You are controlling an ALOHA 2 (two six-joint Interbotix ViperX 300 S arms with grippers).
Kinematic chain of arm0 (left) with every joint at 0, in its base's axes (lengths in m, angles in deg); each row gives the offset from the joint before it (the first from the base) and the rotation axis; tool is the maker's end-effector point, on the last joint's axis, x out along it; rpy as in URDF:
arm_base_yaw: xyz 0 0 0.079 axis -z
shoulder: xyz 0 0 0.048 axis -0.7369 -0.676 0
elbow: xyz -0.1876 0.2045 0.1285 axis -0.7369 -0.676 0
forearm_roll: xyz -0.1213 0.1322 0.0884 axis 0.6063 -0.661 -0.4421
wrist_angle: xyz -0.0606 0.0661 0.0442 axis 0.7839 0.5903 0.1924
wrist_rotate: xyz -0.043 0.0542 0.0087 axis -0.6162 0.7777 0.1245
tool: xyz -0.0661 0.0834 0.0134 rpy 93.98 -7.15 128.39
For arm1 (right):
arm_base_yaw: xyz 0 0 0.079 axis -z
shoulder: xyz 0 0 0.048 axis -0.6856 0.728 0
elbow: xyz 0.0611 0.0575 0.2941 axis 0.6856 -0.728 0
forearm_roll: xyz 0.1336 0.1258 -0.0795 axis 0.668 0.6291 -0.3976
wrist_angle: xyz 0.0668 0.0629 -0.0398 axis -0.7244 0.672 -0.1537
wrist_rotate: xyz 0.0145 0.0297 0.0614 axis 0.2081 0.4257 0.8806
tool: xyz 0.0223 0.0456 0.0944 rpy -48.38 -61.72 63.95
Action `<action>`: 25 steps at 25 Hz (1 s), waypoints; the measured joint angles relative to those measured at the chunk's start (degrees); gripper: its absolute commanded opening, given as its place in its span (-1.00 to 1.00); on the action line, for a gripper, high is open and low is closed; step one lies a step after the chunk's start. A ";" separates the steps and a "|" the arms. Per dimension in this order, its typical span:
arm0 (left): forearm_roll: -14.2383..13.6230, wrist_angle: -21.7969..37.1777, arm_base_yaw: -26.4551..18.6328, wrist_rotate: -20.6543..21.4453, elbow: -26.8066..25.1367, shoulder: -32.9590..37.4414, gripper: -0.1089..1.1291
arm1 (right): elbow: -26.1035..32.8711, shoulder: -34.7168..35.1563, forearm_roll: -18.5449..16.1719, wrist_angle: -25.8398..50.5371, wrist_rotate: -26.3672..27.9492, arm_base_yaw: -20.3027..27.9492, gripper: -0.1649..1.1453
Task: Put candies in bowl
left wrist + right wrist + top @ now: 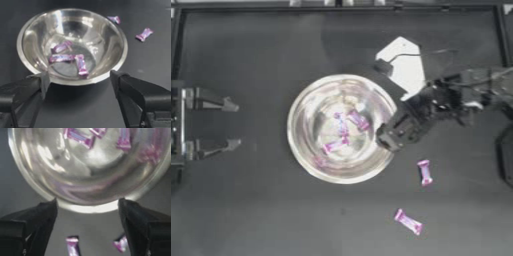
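The left tool [231, 125] is being kept at the desk's [251, 215] left edge with its jaws spread and nothing between them. Three candies [346, 131] are being held inside the bowl [304, 105] at the middle. At the bowl's right rim the right tool [388, 141] is being held spread and empty, while two candies [425, 172] are lying on the desk to the bowl's lower right.

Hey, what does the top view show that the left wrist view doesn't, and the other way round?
Only the top view shows the right gripper at the bowl's rim, jaws open, a white card beyond it, and the left gripper parked at the table's left side. The left wrist view gives a closer look at the three candies lying in the bowl. Both show the bowl and two candies on the table outside it.
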 measured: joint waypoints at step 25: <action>-0.26 0.53 0.00 0.26 0.09 0.00 0.81 | -15.64 -5.01 -16.87 7.73 58.36 -19.78 0.75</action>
